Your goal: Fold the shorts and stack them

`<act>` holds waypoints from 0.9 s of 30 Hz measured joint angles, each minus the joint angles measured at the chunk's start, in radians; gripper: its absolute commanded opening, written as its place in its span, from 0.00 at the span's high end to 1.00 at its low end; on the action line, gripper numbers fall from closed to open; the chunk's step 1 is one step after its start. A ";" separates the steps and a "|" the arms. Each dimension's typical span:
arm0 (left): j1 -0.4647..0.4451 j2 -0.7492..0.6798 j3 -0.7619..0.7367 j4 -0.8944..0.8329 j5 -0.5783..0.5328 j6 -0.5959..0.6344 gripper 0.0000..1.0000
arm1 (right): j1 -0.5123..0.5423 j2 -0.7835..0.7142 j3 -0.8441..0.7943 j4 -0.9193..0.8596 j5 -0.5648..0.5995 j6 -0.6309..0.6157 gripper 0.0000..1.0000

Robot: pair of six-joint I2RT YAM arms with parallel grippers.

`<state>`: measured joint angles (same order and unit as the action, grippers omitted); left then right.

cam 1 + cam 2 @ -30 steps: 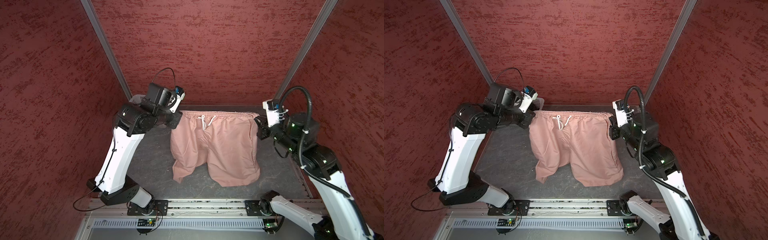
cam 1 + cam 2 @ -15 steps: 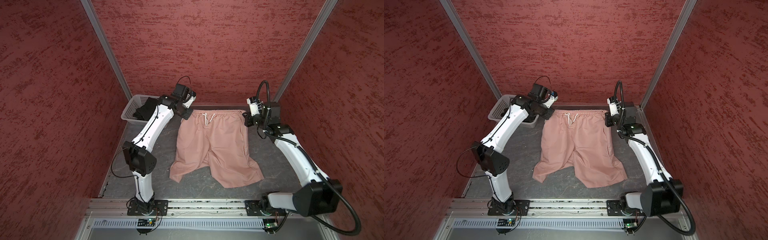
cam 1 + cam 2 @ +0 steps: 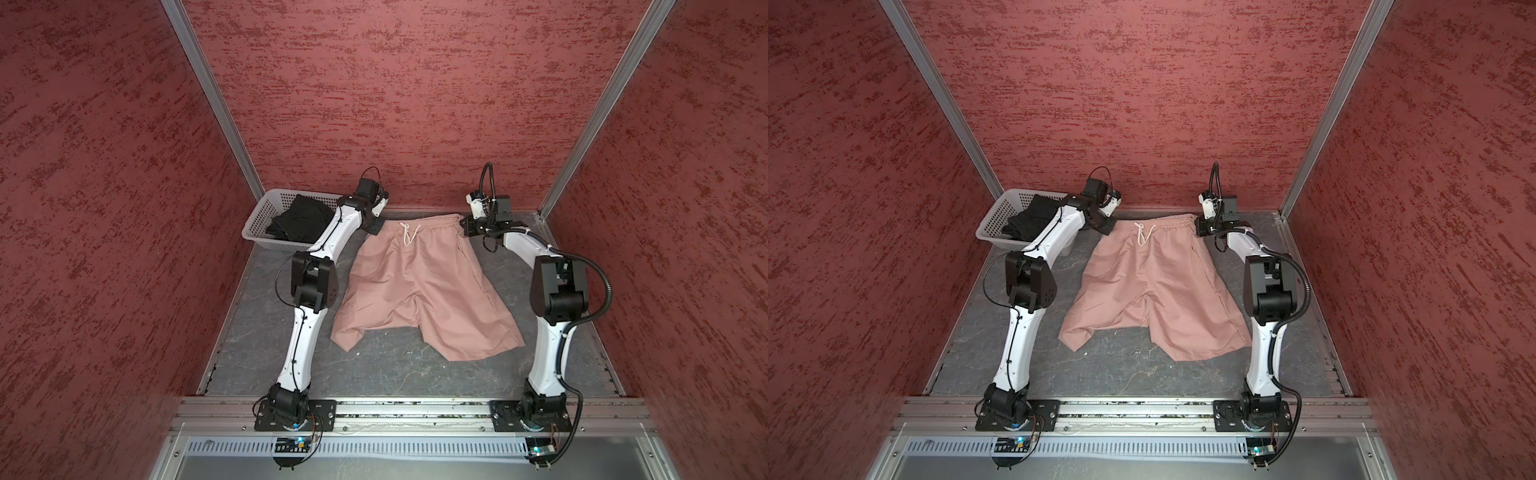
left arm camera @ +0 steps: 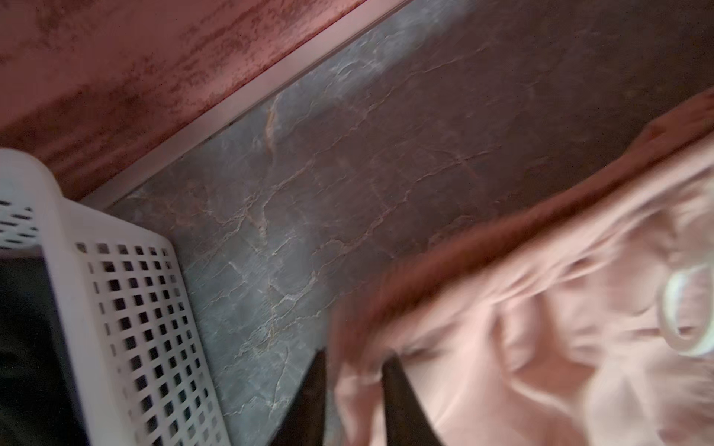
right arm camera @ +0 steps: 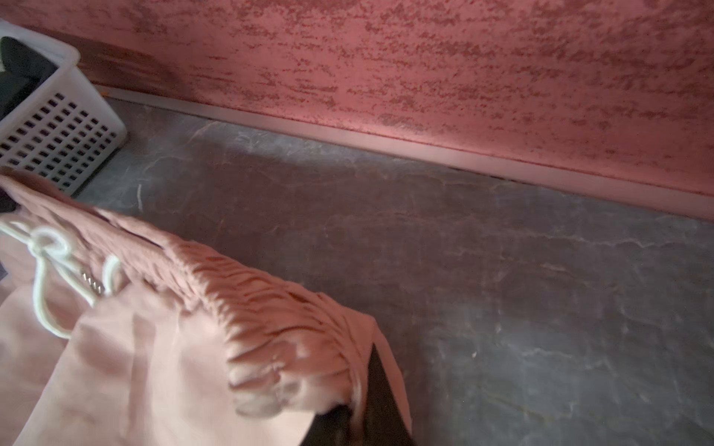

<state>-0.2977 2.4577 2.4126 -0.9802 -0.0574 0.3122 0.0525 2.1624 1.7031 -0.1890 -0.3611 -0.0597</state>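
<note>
The left hand (image 4: 355, 357) is apart at a waistband (image 3: 434, 221) corner of the pink shorts (image 3: 415, 282). Whether the right hand (image 5: 355, 386) grips the opposite corner is unclear. Both should release without dragging it.

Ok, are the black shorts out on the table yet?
No, in a top view the black shorts lie bunched inside the white basket at the back left corner.

White arm links (image 3: 301, 349), black joints (image 3: 311, 282), looping black cables (image 3: 598, 291).
</note>
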 measured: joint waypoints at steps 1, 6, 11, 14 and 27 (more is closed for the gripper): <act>0.008 0.012 0.008 -0.003 -0.010 0.000 0.10 | -0.006 0.025 0.032 -0.001 0.008 0.008 0.43; 0.050 -0.015 0.035 -0.008 -0.038 -0.029 0.01 | -0.040 0.038 0.113 -0.010 0.007 0.061 0.30; 0.040 -0.203 -0.079 -0.004 -0.029 -0.083 0.01 | -0.042 -0.134 -0.008 -0.022 0.040 0.138 0.27; -0.011 -0.420 -0.327 0.058 0.010 -0.127 0.01 | -0.019 -0.289 -0.163 -0.019 0.068 0.190 0.29; -0.127 -0.660 -1.102 0.243 0.192 -0.378 0.01 | 0.068 -0.485 -0.768 0.084 0.108 0.413 0.29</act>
<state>-0.4252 1.7981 1.3102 -0.7368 0.1349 -0.0654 0.1207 1.6772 0.9348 -0.1051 -0.2527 0.3531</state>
